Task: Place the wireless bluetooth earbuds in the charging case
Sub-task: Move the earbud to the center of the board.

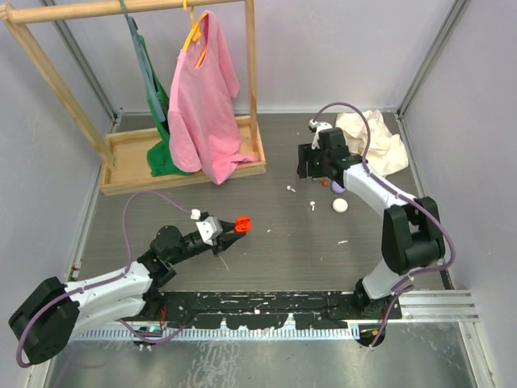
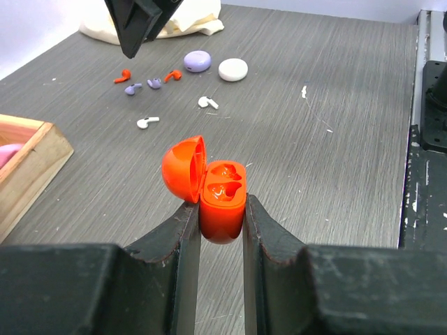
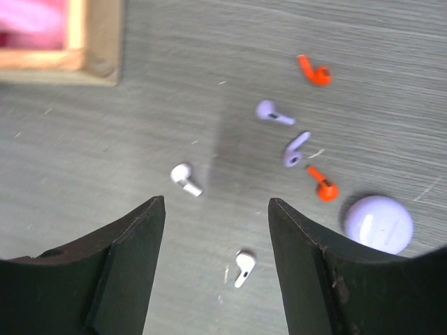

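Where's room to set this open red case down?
Bare table lies between the wooden tray and the white earbuds, below the red case. Crowded: red earbuds and lilac earbuds beside the lilac case and white case.

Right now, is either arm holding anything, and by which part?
The left gripper pinches the open red case by the sides of its lower half. The right gripper is open and empty above the earbuds.

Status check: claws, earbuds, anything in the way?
Left claw shut on open red case, wells look empty. Right claw open above loose earbuds, all six on table. Nothing blocking them.
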Motion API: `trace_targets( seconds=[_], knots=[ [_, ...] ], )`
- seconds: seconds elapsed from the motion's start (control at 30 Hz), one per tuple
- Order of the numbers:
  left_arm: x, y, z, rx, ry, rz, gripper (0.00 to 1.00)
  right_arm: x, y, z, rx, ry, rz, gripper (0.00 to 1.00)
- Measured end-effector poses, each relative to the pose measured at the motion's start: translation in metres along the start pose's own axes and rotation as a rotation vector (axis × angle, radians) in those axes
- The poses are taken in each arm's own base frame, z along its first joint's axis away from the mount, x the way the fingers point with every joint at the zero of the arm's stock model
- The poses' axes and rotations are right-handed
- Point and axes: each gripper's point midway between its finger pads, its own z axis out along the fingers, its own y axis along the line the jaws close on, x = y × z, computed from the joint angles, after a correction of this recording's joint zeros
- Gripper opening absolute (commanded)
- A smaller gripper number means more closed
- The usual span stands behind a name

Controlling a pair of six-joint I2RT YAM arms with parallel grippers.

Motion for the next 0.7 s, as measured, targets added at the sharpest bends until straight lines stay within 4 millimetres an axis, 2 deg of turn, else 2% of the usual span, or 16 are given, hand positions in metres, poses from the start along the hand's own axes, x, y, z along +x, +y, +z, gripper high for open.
trace_targets(
  seconds=[0.1, 0.33, 0.57, 0.7],
  knots=[
    [0.003, 0.002, 0.000, -0.009, 0.011, -0.004, 0.00, -0.003, -0.026, 0.020, 0.083, -0.005, 0.074, 0.62],
    [0.006, 0.002, -0.001, -0.012, 0.022, -0.008, 0.00, -0.011, -0.073, 0.061, 0.190, -0.038, 0.210, 0.56],
    [0.009, 0.001, -0.001, -0.011, 0.035, -0.026, 0.00, -0.011, -0.100, 0.094, 0.228, -0.042, 0.272, 0.50],
    [0.008, 0.000, -0.002, -0.011, 0.034, -0.030, 0.00, -0.008, -0.104, 0.109, 0.234, -0.039, 0.293, 0.45]
  ],
)
